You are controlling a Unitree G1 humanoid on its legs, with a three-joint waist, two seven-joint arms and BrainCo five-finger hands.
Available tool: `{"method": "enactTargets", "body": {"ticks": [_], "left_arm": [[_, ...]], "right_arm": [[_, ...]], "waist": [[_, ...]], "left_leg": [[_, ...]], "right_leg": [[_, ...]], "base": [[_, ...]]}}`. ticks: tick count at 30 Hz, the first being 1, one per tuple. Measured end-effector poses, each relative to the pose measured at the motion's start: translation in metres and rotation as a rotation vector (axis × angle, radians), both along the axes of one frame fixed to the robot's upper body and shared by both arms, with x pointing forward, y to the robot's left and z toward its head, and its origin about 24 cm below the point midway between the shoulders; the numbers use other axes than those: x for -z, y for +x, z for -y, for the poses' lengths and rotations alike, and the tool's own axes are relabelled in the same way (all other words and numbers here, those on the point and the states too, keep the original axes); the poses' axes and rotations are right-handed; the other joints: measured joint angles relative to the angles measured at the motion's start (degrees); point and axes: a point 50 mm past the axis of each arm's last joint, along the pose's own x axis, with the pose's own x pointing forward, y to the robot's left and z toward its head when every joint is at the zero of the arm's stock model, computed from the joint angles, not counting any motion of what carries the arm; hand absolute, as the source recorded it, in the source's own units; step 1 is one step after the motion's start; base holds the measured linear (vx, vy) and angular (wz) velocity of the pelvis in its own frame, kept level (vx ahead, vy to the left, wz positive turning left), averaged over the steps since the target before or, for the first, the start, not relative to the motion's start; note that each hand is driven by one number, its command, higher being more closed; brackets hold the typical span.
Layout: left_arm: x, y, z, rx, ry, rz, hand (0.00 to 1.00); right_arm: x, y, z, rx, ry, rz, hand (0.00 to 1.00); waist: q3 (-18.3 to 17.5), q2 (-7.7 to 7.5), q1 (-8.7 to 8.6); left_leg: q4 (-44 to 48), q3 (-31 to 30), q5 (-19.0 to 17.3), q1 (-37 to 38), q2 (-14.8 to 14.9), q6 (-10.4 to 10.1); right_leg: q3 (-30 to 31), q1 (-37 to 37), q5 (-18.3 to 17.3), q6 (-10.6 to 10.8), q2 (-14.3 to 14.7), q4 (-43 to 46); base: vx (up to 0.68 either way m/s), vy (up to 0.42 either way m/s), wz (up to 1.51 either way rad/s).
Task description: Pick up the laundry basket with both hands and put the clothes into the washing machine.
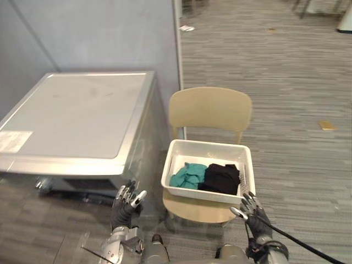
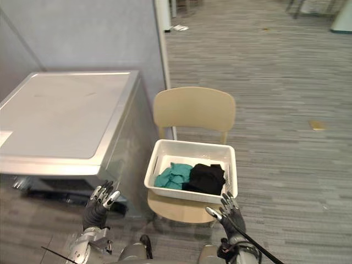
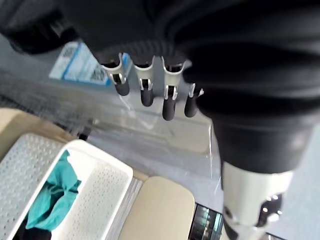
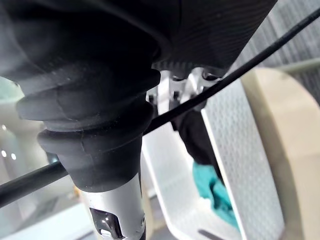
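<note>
- Left eye view — the white laundry basket (image 1: 204, 194) sits on the seat of a tan chair (image 1: 210, 109), with a teal garment (image 1: 188, 175) and a black garment (image 1: 221, 178) side by side inside it. Its long axis runs across the robot's front, one short end toward each arm. Both hands hang below the near rim, touching nothing. The right hand (image 1: 253, 212) is just off the near right corner. The left hand (image 1: 127, 204) is well out to the left, by the front of the washing machine (image 1: 77, 113). Both are straight-fingered, spread and empty.
- Right eye view — same layout. The right hand is plainly nearer, so the left likely has further to travel inward before a two-handed lift.
- Left wrist view — fingers (image 3: 145, 92) extended in a row, the basket's perforated wall beyond them and apart.
- Right wrist view — the wrist cover (image 4: 95, 115) blocks most of the hand; the basket appears close ahead.
- Setting: grey striped carpet floor (image 1: 286, 82), and a grey partition (image 1: 99, 33) behind the flat-topped machine.
</note>
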Motion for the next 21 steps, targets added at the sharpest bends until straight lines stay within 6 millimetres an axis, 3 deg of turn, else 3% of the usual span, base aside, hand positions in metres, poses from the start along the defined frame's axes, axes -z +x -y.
{"method": "enactTargets", "body": {"ticks": [2,3,4,5,6,7,8,9,11,13,16,19,21], "left_arm": [[0.002,-0.002,0.000,-0.020,0.010,-0.021,0.00],[0.002,-0.002,0.001,-0.018,0.013,-0.022,0.00],[0.003,-0.002,0.002,-0.013,0.024,-0.029,0.00],[0.000,0.004,-0.002,0.013,0.068,-0.013,0.00],[-0.001,0.009,-0.002,0.029,0.079,-0.002,0.00],[0.003,0.011,0.001,0.033,0.073,-0.012,0.00],[0.005,0.018,0.007,0.043,0.058,-0.014,0.00],[0.003,0.026,0.010,0.060,0.056,0.007,0.00],[0.005,0.030,0.007,0.070,0.073,0.000,0.00],[0.009,0.024,0.004,0.069,0.088,-0.027,0.00],[0.011,0.020,0.001,0.087,0.141,-0.045,0.00],[0.011,0.019,-0.003,0.098,0.178,-0.055,0.00],[0.013,0.018,-0.004,0.090,0.176,-0.063,0.00]], "right_arm": [[-0.004,0.006,0.006,0.021,-0.059,0.018,0.00],[-0.005,0.006,0.008,0.028,-0.069,0.018,0.00],[-0.005,0.008,0.008,0.040,-0.073,0.018,0.00],[-0.004,0.007,0.007,0.077,-0.060,0.022,0.00],[-0.005,0.009,0.006,0.098,-0.054,0.035,0.00],[-0.005,0.009,0.010,0.128,-0.067,0.029,0.00],[-0.004,0.009,0.018,0.165,-0.089,0.025,0.00],[0.001,0.009,0.026,0.199,-0.098,-0.001,0.00],[0.013,0.008,0.025,0.231,-0.077,-0.053,0.00],[0.014,0.006,0.024,0.234,-0.076,-0.060,0.00],[0.016,0.000,0.024,0.237,-0.081,-0.078,0.00],[0.017,-0.003,0.025,0.232,-0.106,-0.091,0.00],[0.017,-0.006,0.028,0.239,-0.118,-0.099,0.00]], "waist": [[-0.05,1.88,0.24],[-0.05,2.36,0.32],[-1.21,0.60,-0.28],[-3.18,-2.55,-2.18],[-2.83,-2.33,-2.09],[-2.77,-1.49,-1.71],[-3.86,0.92,-2.37],[-3.98,0.37,-3.39],[-3.03,-1.91,-2.52],[-2.19,-2.14,-2.76],[-1.73,-2.87,-2.43],[-1.57,-4.13,-1.73],[-1.44,-4.75,-1.77]], "left_leg": [[13.62,1.62,-2.98,-1.11,3.27,0.36],[13.28,2.04,-1.92,-1.62,2.80,-0.31],[7.16,1.36,-0.39,-1.11,-1.97,-1.80],[0.83,-2.11,-2.09,2.15,-5.61,0.07],[7.00,-1.25,-5.38,2.30,-3.43,2.24],[9.21,-1.78,-6.23,4.47,-0.08,0.31],[-0.39,-3.59,-7.85,8.39,-0.61,-8.50],[-7.22,-3.75,-9.06,9.40,-2.18,-10.47],[-10.44,-3.08,-7.16,9.87,-4.61,-9.67],[-9.33,-1.80,-7.52,10.01,-5.18,-9.08],[-8.78,0.13,-9.59,10.42,-7.15,-6.31],[-8.88,2.91,-9.44,10.53,-7.36,-5.55],[-8.85,3.13,-9.32,11.04,-6.91,-5.33]], "right_leg": [[-1.05,-0.39,0.00,0.00,-0.70,3.09],[-1.27,-0.35,-0.02,0.02,-0.79,3.82],[-0.61,-1.43,-1.01,-0.84,-1.94,3.03],[0.72,-3.13,-0.22,-1.05,-4.33,0.85],[-0.96,-3.05,1.13,0.17,-4.49,0.59],[-1.71,-2.90,2.61,1.08,-2.99,0.19],[-2.97,-3.96,3.50,1.92,-2.39,-0.17],[-3.88,-5.44,4.68,2.68,-3.07,-0.71],[-3.26,-5.82,8.39,2.81,-4.80,-3.15],[-2.51,-3.88,11.89,3.13,-5.03,-6.30],[-0.92,-2.20,14.95,4.16,-6.01,-11.01],[-0.49,-2.29,17.55,1.73,-5.83,-13.66],[-0.90,-2.36,19.88,1.97,-5.42,-13.16]], "base": [[-0.07,0.128,0.25],[-0.09,0.114,0.41],[-0.11,0.084,0.78],[-0.10,0.074,0.86],[-0.15,0.097,0.66],[-0.12,0.162,0.45],[-0.19,0.237,0.68],[-0.14,0.243,0.68],[-0.19,0.198,0.13],[-0.21,0.178,-0.18],[-0.20,0.145,-0.20],[-0.17,0.077,-0.28],[-0.06,0.030,-0.21]]}}
